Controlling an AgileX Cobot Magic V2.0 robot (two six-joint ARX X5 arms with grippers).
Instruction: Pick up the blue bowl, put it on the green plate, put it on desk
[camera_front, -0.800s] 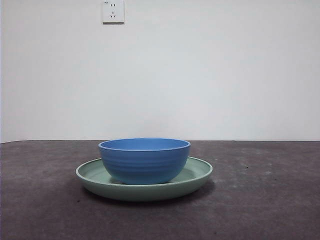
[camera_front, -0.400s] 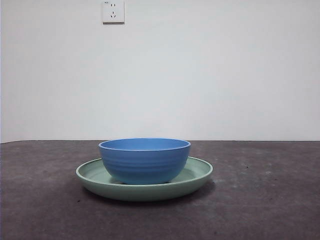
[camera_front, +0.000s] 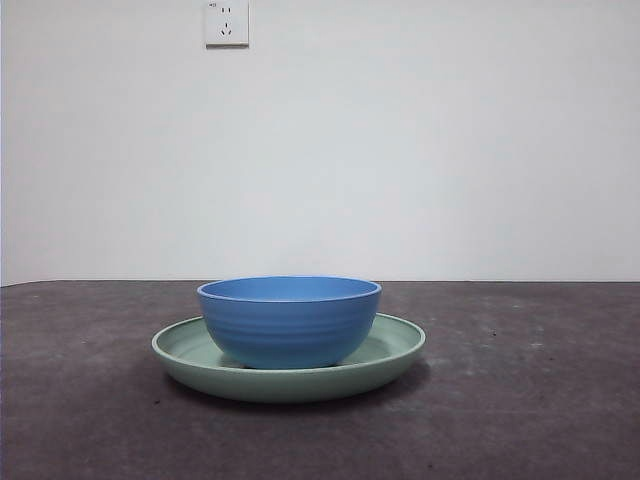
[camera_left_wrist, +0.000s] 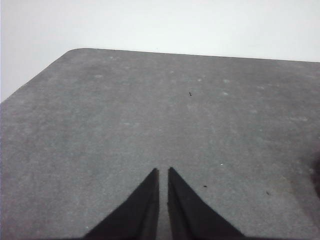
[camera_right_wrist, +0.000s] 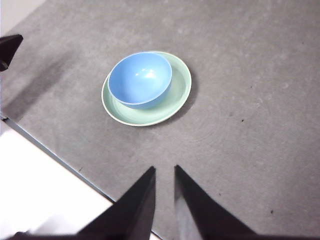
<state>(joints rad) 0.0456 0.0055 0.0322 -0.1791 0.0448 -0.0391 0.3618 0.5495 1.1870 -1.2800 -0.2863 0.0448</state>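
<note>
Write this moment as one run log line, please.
blue bowl: on green plate | left gripper: shut, empty | right gripper: shut, empty

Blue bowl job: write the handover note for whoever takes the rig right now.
Left tool: jaws nearly together, holding nothing, over bare desk, away from the dishes.
Right tool: jaws nearly together, holding nothing, raised and back from the dishes.
Blue bowl sits upright in the green plate, off-centre toward one rim; the plate rests on the desk.
Done: bowl placed on plate.
Left: pick the bowl up and set it on the desk.
</note>
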